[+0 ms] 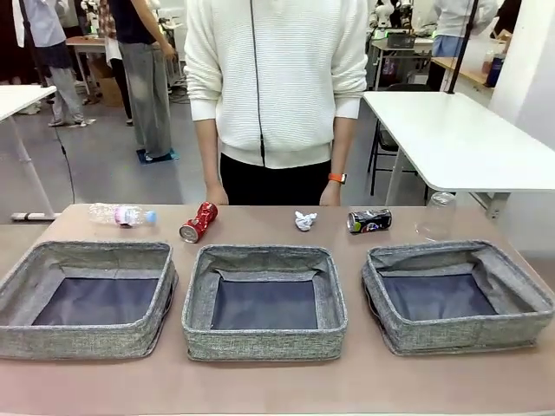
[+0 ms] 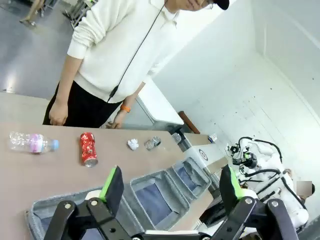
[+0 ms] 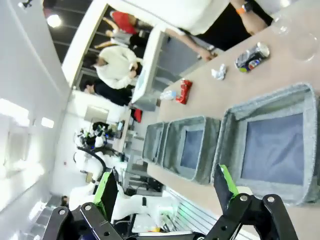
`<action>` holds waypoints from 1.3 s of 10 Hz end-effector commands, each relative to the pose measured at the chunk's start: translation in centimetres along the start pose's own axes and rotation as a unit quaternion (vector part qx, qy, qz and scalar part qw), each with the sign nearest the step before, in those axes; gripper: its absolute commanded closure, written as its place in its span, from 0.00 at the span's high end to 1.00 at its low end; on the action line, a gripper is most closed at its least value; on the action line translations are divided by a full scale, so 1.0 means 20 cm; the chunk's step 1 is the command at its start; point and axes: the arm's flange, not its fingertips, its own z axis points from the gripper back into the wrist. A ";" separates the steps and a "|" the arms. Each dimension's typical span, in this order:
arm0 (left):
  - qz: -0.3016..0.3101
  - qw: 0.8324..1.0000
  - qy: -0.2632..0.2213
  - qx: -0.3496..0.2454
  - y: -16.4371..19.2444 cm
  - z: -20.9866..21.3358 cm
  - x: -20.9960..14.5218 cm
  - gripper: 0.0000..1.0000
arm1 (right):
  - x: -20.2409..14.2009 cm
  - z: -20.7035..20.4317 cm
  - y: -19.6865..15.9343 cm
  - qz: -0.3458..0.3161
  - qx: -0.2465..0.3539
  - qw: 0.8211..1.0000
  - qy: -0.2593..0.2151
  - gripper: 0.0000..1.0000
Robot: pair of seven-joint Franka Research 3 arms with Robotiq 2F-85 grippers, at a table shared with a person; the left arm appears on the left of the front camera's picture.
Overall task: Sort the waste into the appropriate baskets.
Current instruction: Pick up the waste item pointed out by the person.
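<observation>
1. Front view: shows three grey baskets side by side on the tabletop: left basket, middle basket, right basket.
2. Finds the waste in a row just beyond them: blue-capped bottle, crushed red can, paper wad, dark can, clear cup.
3. Left wrist view: shows left end effector above the left basket, fingers wide apart, gripping nothing.
4. Right wrist view: shows right end effector above the right basket, fingers apart, gripping nothing.

Grey floor, a white table at right, white wall behind.
</observation>
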 end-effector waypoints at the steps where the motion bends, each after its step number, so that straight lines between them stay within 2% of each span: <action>1: -0.043 0.997 0.057 0.006 -0.10 -0.12 0.00 1.00 | 0.00 -0.12 0.22 0.071 -0.014 0.997 0.041 1.00; 13: -0.043 0.997 0.057 0.006 -0.10 -0.12 0.00 1.00 | 0.00 -0.12 0.22 0.071 -0.014 0.997 0.041 1.00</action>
